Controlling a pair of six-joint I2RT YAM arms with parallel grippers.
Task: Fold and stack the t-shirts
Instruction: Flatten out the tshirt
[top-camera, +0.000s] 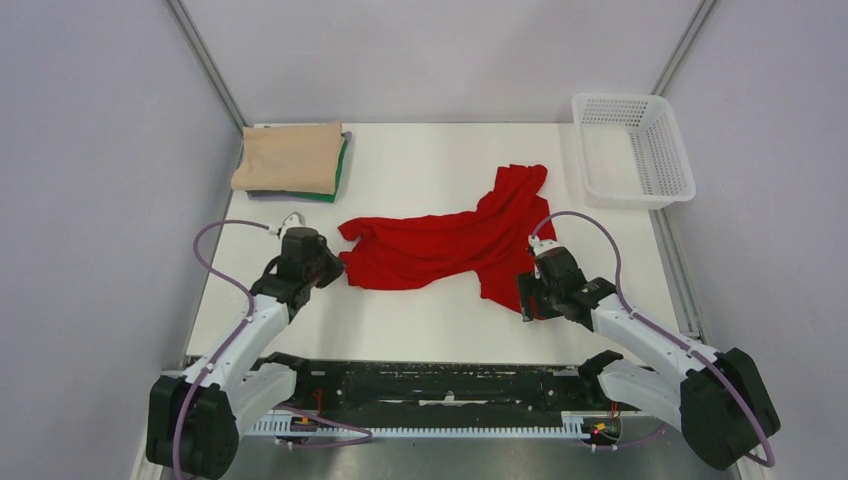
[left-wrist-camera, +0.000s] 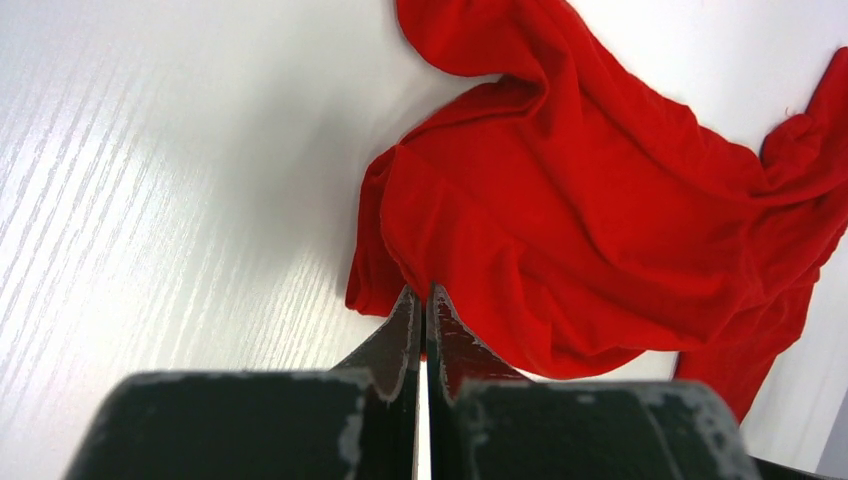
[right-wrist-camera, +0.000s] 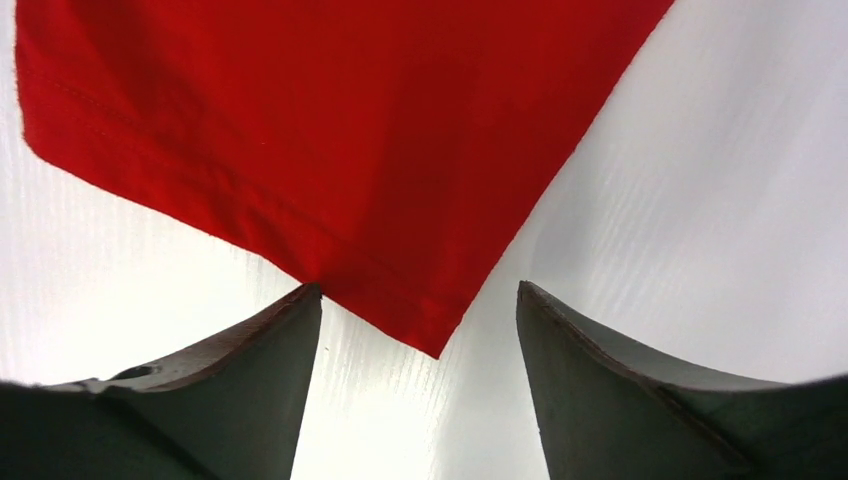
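A bright red t-shirt (top-camera: 450, 240) lies crumpled across the middle of the table. My left gripper (top-camera: 335, 270) is at its left edge. In the left wrist view that gripper (left-wrist-camera: 424, 292) is shut, its tips pinching the rim of the red cloth (left-wrist-camera: 600, 230). My right gripper (top-camera: 527, 297) is at the shirt's near right corner. The right wrist view shows it (right-wrist-camera: 419, 288) open, its fingers either side of the hemmed corner of the red t-shirt (right-wrist-camera: 330, 130), which lies flat on the table. A folded beige t-shirt (top-camera: 290, 155) rests on a folded dark green one (top-camera: 340, 172) at the back left.
A white plastic mesh basket (top-camera: 632, 150) stands at the back right corner. Grey walls close in the table on the left, back and right. The arms' black base rail (top-camera: 440, 385) runs along the near edge.
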